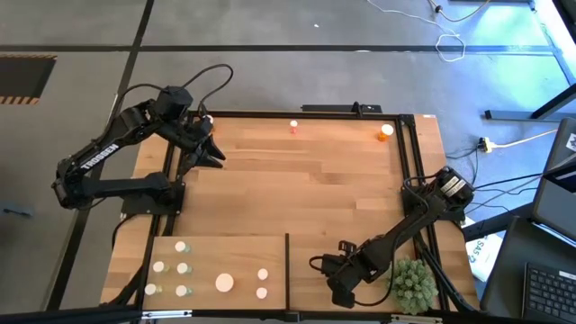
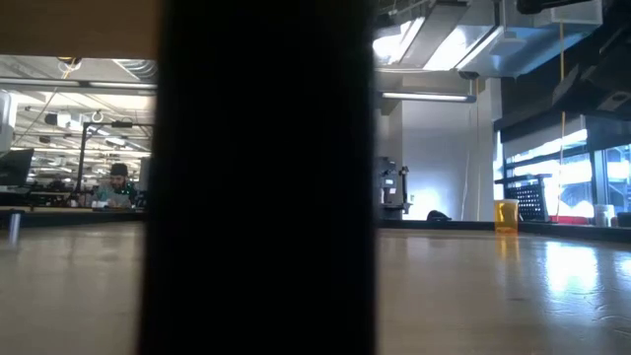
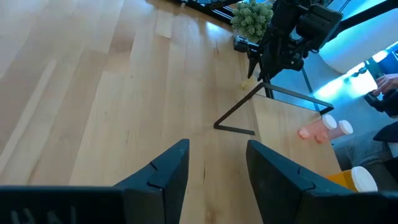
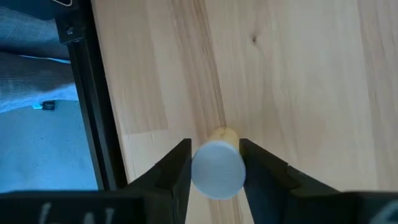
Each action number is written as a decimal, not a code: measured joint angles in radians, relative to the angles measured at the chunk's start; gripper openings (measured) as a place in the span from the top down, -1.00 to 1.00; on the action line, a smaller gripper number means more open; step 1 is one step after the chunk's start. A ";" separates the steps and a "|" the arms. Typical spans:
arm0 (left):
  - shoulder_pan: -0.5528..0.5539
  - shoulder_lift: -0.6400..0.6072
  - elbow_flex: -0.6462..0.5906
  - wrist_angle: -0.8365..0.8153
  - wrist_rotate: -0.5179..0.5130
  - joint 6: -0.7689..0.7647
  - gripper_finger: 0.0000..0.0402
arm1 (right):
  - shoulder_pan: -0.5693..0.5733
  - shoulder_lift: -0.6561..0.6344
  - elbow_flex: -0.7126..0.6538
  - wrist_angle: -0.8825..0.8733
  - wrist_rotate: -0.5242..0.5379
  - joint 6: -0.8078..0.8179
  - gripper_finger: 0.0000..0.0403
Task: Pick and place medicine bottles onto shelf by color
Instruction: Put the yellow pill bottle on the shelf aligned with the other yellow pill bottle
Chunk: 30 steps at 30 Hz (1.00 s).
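One orange bottle [image 4: 217, 167], round with a smooth white cap, sits clamped between the right claw [image 1: 340, 281]'s dark fingers, low over the pale, smooth shelf [image 1: 360, 247] right of the thin divider [image 1: 287, 261]. The grasp is just made; next seems a gentle lift off the shelf. The left claw [image 1: 212, 148] waits at the bench's far side, partly open, empty.

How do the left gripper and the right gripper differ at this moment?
The left gripper has nothing between its fingers; the right gripper has a white-capped bottle between its own. The left gripper is at the table's far left corner; the right gripper is over the shelf, near the plant ball. Both have two dark fingers.
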 joint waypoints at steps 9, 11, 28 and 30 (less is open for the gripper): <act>0.000 0.000 0.000 0.000 -0.093 0.001 0.24 | -0.048 -0.002 0.000 -0.006 -0.032 0.108 0.39; 0.000 0.000 0.000 0.000 -0.126 0.001 0.24 | -0.065 -0.002 0.009 -0.033 -0.044 0.130 0.39; 0.000 0.000 0.000 0.012 -0.220 0.034 0.24 | -0.286 -0.004 0.378 -0.489 0.062 0.093 0.39; 0.000 0.000 0.000 0.016 -0.218 0.072 0.24 | -0.316 -0.004 0.415 -0.506 0.084 0.070 0.39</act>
